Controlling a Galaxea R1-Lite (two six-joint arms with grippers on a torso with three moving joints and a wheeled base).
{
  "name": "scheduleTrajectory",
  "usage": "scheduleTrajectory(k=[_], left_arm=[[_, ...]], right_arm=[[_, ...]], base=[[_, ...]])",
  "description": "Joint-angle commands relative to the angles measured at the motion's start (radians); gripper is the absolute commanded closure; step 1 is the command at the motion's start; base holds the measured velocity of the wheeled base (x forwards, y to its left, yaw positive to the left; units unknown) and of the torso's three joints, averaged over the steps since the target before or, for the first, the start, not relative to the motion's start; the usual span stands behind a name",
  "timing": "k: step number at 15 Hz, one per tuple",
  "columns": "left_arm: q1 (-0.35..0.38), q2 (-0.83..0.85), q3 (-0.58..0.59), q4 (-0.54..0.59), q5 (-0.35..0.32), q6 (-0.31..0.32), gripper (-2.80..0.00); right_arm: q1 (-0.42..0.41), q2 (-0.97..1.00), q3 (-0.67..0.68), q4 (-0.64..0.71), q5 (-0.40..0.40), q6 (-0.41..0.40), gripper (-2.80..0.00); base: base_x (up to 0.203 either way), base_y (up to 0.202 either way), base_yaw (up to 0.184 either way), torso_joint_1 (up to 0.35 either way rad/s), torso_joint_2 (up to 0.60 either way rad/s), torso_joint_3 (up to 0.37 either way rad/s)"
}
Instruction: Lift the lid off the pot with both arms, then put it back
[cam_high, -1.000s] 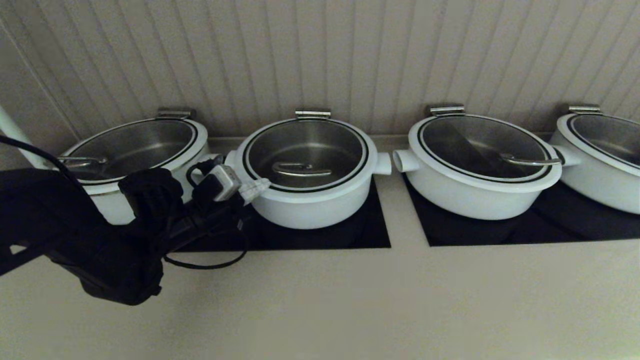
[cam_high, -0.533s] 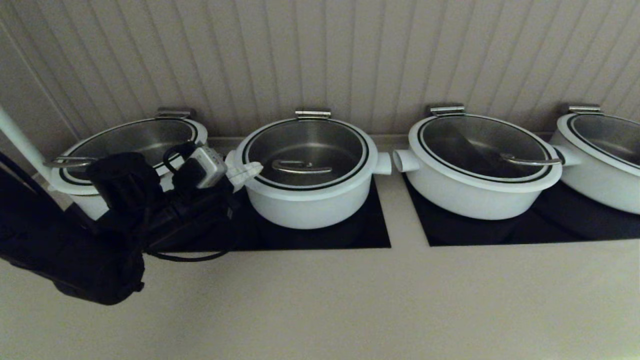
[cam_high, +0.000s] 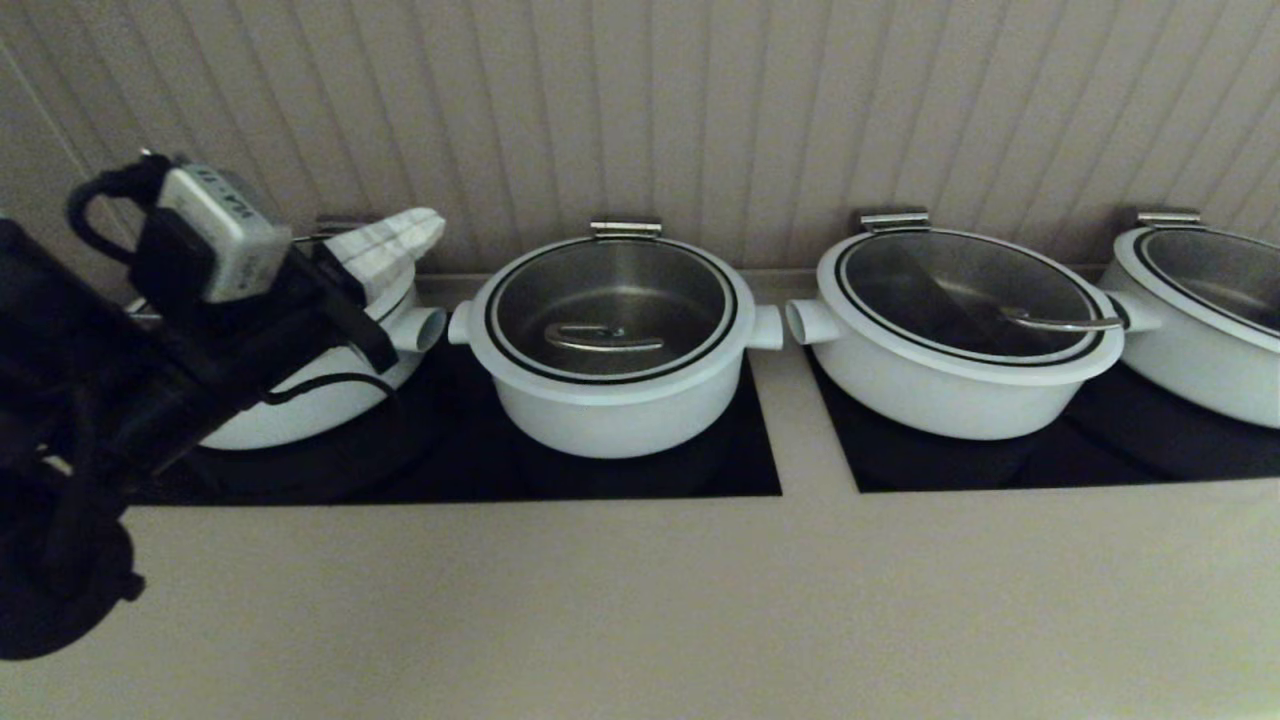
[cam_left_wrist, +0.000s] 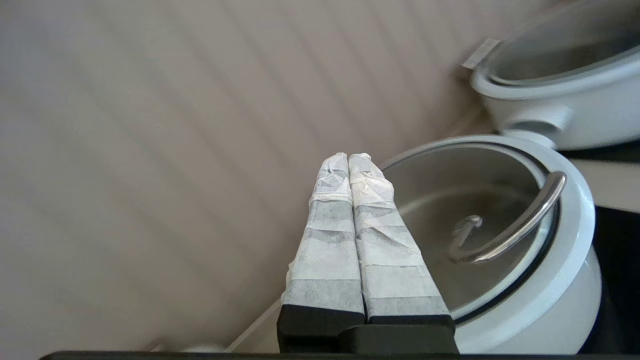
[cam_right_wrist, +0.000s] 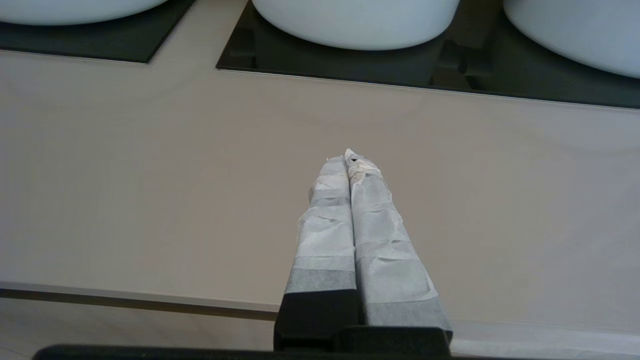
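Four white pots with glass lids stand in a row along the wall. The second from the left (cam_high: 620, 410) has its lid (cam_high: 610, 290) on, with a metal handle (cam_high: 605, 338). My left gripper (cam_high: 425, 222) is shut and empty, raised above the right rim of the leftmost pot (cam_high: 300, 400) and pointing right. In the left wrist view the shut left gripper (cam_left_wrist: 348, 159) points along the wall past a lidded pot (cam_left_wrist: 565, 280) and its handle (cam_left_wrist: 520, 220). My right gripper (cam_right_wrist: 348, 157) is shut and empty, low over the bare counter near its front edge, outside the head view.
The third pot (cam_high: 950, 390) and the fourth pot (cam_high: 1210, 370) stand to the right, lids on. The pots sit on black cooktop panels (cam_high: 640, 475). The ribbed wall (cam_high: 640, 110) runs close behind them. The beige counter (cam_high: 640, 600) spreads in front.
My left arm has swung up and to the left, from beside the second pot's left rim to high above the leftmost pot. The lids have not moved.
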Motion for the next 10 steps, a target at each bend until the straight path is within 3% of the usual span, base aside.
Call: scheduleTrajectory(k=[1,3,6,8,10], left_arm=[[0.000,-0.223,0.096,0.029,0.064,-0.001,0.00],[0.000,-0.391,0.215,0.124,0.195,-0.017,0.00],[0.000,-0.639,0.388,0.381,0.502,-0.130,0.00],[0.005,-0.811,0.485,0.560,0.594,-0.193,0.00],[0.044,-1.012,0.554,0.732,0.607,-0.219,0.00]], right_arm=[[0.000,0.001,0.000,0.000,0.001,-0.001,0.00],[0.000,0.001,0.000,0.000,0.001,-0.001,0.00],[0.000,0.001,0.000,0.000,0.001,-0.001,0.00],[0.000,0.001,0.000,0.000,0.001,-0.001,0.00],[0.000,0.001,0.000,0.000,0.001,-0.001,0.00]], base=[[0.000,0.000,0.000,0.000,0.00,0.000],[0.000,0.000,0.000,0.000,0.00,0.000],[0.000,0.000,0.000,0.000,0.00,0.000],[0.000,0.000,0.000,0.000,0.00,0.000],[0.000,0.000,0.000,0.000,0.00,0.000]])
